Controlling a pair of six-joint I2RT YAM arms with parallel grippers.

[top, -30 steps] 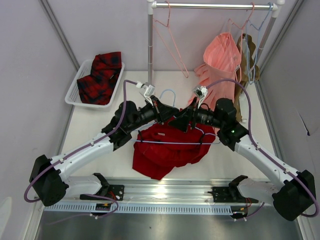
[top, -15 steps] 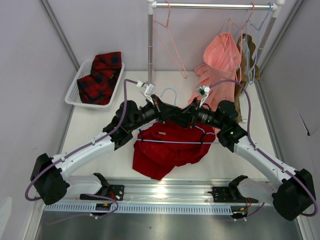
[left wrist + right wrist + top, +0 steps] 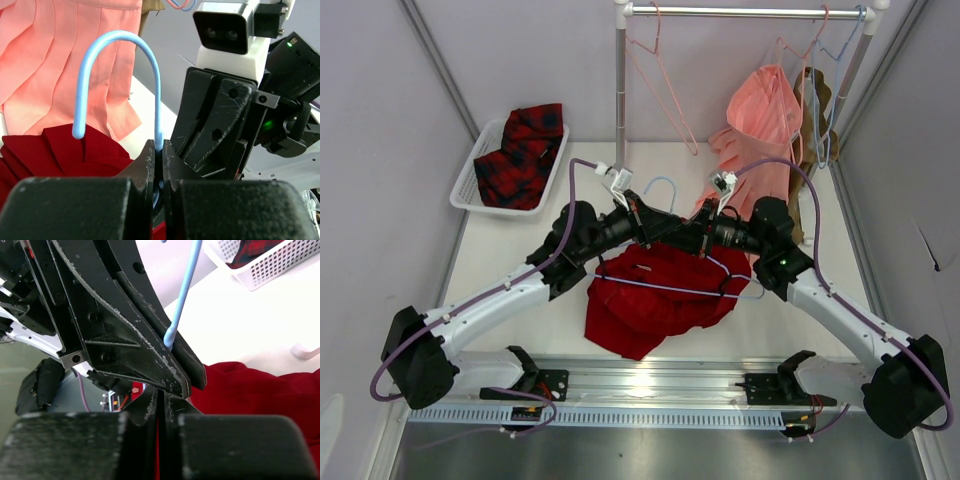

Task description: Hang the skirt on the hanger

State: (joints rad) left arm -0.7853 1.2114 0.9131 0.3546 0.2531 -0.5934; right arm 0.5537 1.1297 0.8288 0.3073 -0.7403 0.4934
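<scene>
White tabletop [image 3: 510,250] carries the skirt [image 3: 650,300], heaped between both arms, with the hanger [image 3: 120,34] crossing over it. On the hanger's neck, below the hook, the left gripper [image 3: 159,155] is clamped tight. Just beside it the right gripper [image 3: 159,400] is pressed closed (red shows between its fingers; whether fabric is pinched, I cannot tell).

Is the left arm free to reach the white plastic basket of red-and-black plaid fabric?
Probably not: the left gripper is shut on the light-blue wire hanger; otherwise the way to the basket looks open.
</scene>
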